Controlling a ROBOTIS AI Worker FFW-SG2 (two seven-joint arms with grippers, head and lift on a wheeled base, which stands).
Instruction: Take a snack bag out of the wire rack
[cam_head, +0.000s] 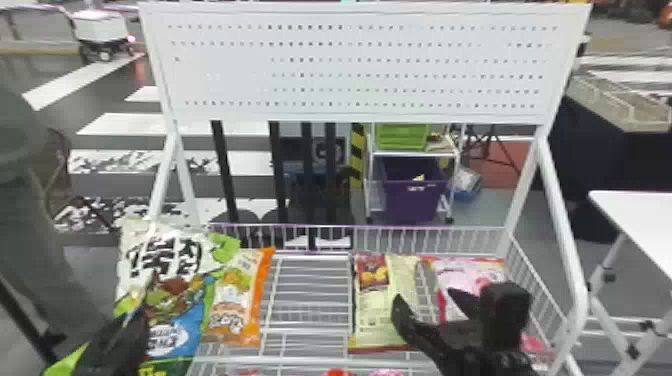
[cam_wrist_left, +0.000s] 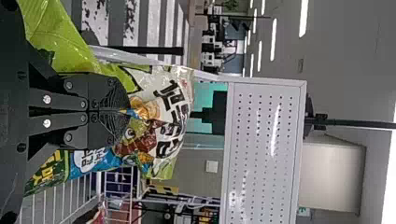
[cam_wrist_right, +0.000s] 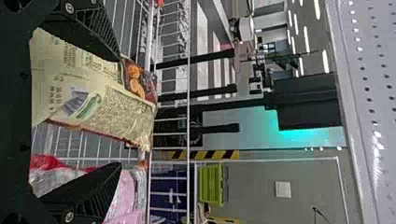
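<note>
Head view: so the big snack bag, the white, green and blue one, is set pretty much upright at the left end of the wire rack. It's touched by the left gripper, jaws shut but not clamped on it, as is also seen in the left wrist view. Right up against its side, an orange-edged bag is seen, so that side is kinda crowded.

Over on the right half, a pale yellow bag is laid on the wires, with a pink bag placed near it. The right gripper is held over that pair, jaws well apart, nothing clamped. In the right wrist view the yellow one is seen partly between them.

The back of the rack is topped by one white perforated panel, carried on slanted posts. Behind, one purple bin is set under one green basket, and one white table is seen off to the right.

Tally: four bags can be made out properly, plus a few red and pink bits at the front edge, too cut off to be counted as bags.
</note>
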